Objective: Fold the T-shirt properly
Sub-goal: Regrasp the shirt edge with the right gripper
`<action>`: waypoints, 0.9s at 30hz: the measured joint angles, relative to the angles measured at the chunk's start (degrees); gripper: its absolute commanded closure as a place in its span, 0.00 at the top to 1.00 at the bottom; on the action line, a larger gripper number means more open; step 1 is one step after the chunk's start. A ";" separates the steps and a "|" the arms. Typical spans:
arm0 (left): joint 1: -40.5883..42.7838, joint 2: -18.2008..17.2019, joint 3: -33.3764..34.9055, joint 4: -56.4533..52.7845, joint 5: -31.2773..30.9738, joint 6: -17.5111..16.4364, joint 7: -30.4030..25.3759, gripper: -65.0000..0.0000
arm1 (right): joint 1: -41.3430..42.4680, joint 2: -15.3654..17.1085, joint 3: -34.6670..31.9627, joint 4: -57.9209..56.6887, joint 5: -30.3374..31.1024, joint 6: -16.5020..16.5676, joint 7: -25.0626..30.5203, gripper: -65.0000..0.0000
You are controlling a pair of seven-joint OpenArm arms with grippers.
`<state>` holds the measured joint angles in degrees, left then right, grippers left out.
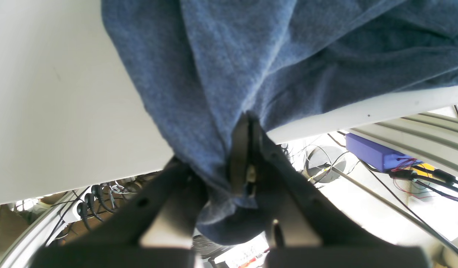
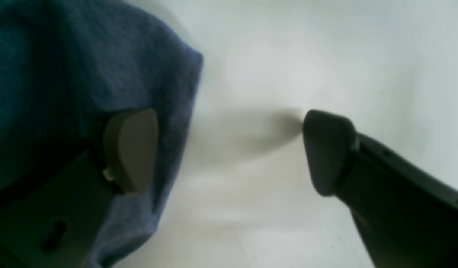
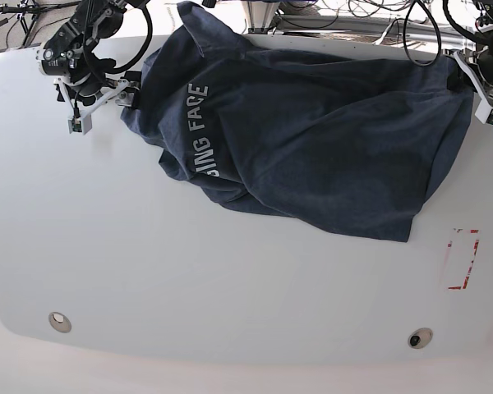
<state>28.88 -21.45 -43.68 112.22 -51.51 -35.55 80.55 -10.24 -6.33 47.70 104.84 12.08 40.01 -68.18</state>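
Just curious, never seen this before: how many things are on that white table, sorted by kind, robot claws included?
T-shirt: 1
Robot grippers: 2, left gripper and right gripper
Round table fittings: 2, and
Red-edged marking: 1
Total: 6

A white worktop [image 3: 189, 279] with a rounded near edge carries the scene. The T-shirt [image 3: 312, 131] lies crumpled across its far half, white lettering showing on a fold toward the left. A red-outlined rectangle [image 3: 461, 259] is marked near the right edge, and two small round fittings [image 3: 59, 321] sit by the near edge.
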 measured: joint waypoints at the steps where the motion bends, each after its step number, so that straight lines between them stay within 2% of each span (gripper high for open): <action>1: 0.00 0.00 0.00 0.00 0.02 0.00 0.02 0.00 | 0.02 -0.04 -0.04 0.00 -0.02 0.02 0.02 0.88; 6: -0.04 0.00 0.00 0.00 0.02 0.00 0.02 0.00 | 0.17 -1.40 -0.15 0.11 0.00 -0.02 0.31 0.88; 14: -1.64 -0.02 0.02 -0.02 0.07 0.00 -0.04 0.00 | 0.15 -2.21 -4.11 0.20 0.02 0.00 0.50 0.88; 19: -1.75 0.00 0.13 -0.04 2.16 -0.07 0.07 0.00 | 0.17 -2.69 -4.11 0.20 0.42 -0.07 0.85 0.88; 27: -2.80 -0.02 0.17 -0.09 1.95 -0.09 -0.09 0.00 | 0.33 -2.58 -4.11 0.09 0.28 -0.04 0.81 0.75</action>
<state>26.09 -21.47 -43.51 112.14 -49.56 -35.64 80.47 -9.91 -8.91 43.59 104.92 12.36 39.97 -67.37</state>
